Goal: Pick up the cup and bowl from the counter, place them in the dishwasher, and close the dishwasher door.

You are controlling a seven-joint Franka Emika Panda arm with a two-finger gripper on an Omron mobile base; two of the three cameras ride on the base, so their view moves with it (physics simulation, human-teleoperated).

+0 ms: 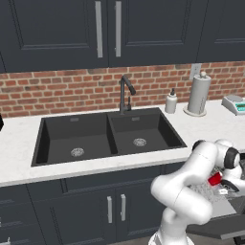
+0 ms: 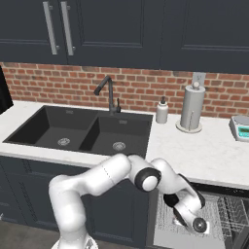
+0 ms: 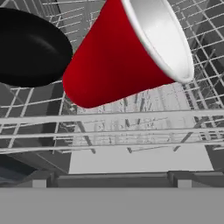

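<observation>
Arm: reaching down off the counter (image 1: 19, 143) edge into the open dishwasher (image 2: 214, 223) | Cup (image 3: 127, 48): red, white inside, lying tilted over the grey wire rack (image 3: 109, 131) — a black bowl (image 3: 30, 48) sitting just beside it | Gripper (image 1: 225, 184): hanging over the rack — jaw state hidden, cannot tell.

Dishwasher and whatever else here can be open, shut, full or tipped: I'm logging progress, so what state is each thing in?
dishwasher door: dropped open.
wire rack: pulled out.
red cup: tilted on its side over the rack, white inside showing.
black bowl: in the rack beside the cup.
pincer: low over the rack; open or shut cannot be told.
sink: both basins empty.
faucet: no water running.
</observation>
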